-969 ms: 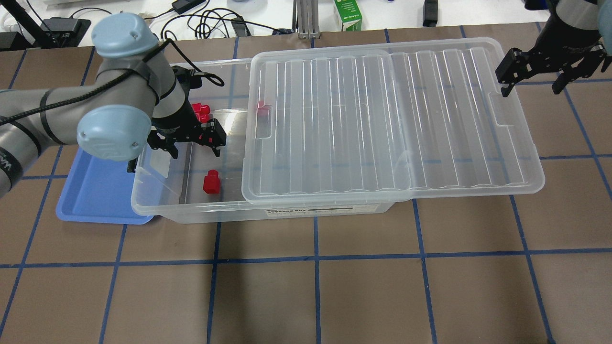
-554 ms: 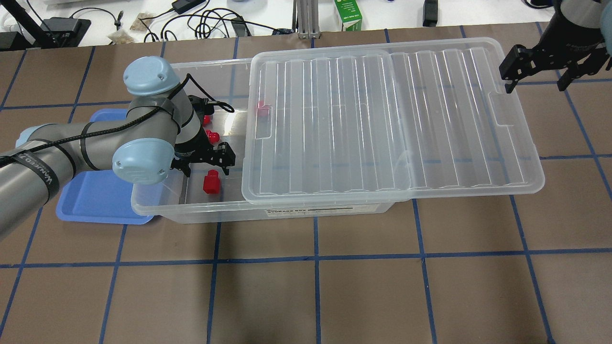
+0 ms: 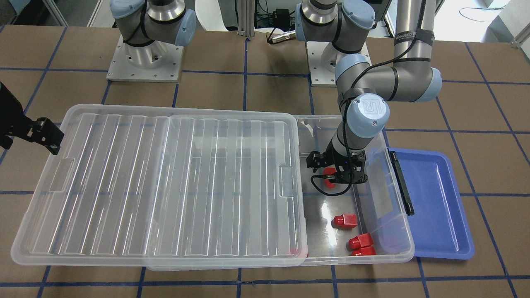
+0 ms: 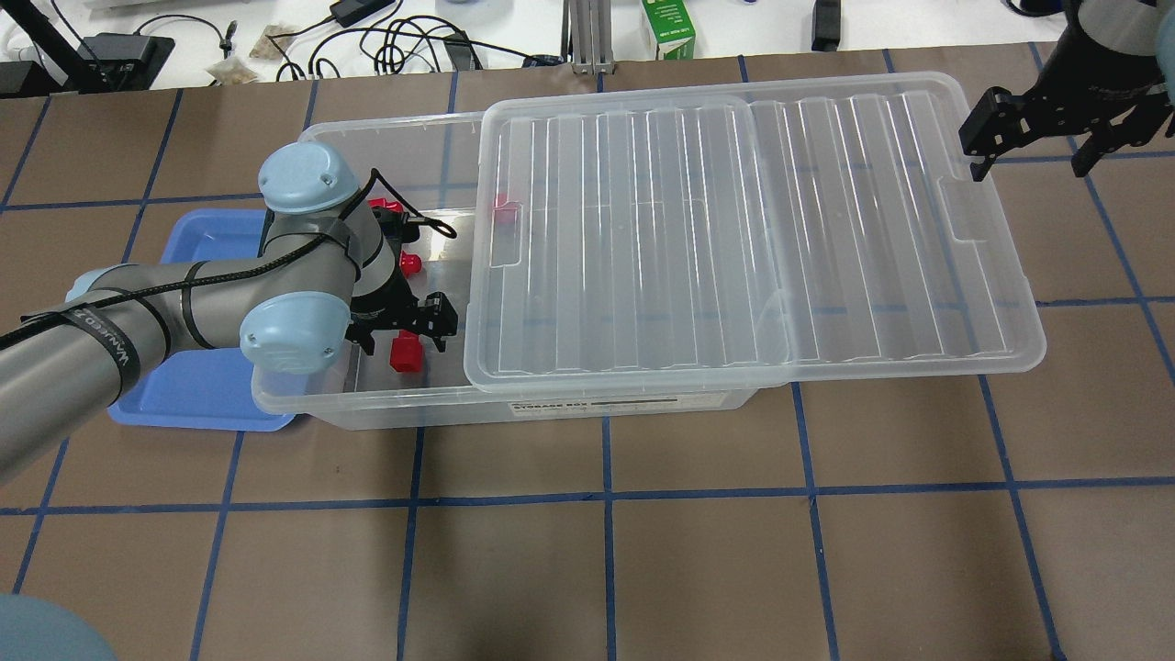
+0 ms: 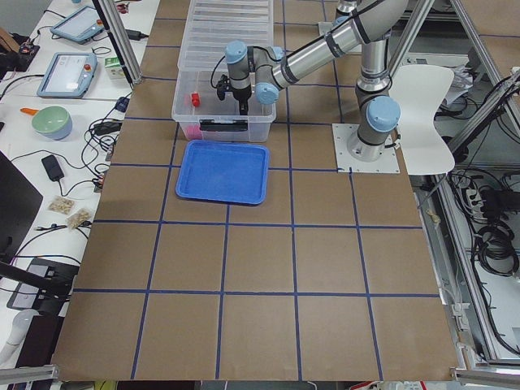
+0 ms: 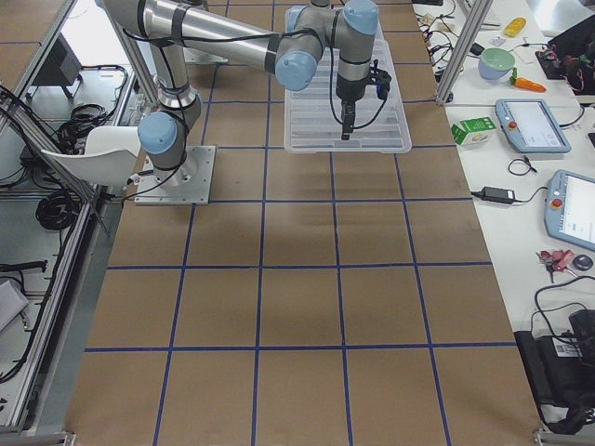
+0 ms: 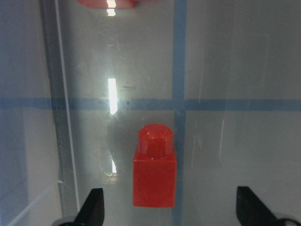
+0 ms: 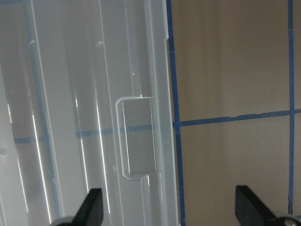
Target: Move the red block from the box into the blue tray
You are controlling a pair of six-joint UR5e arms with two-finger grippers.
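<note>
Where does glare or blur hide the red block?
Left wrist view: white glare streaks on the box floor beside the red block, itself sharp. Overhead view: a bright reflection on the floor near the lid edge. Front-facing view: lid ribs shine; a second block under it is only a red smear.

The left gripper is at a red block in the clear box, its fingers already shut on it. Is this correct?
Not quite. The left gripper is at the red block in the box, but open: the left wrist view shows its fingertips spread wide, apart from the block.
</note>
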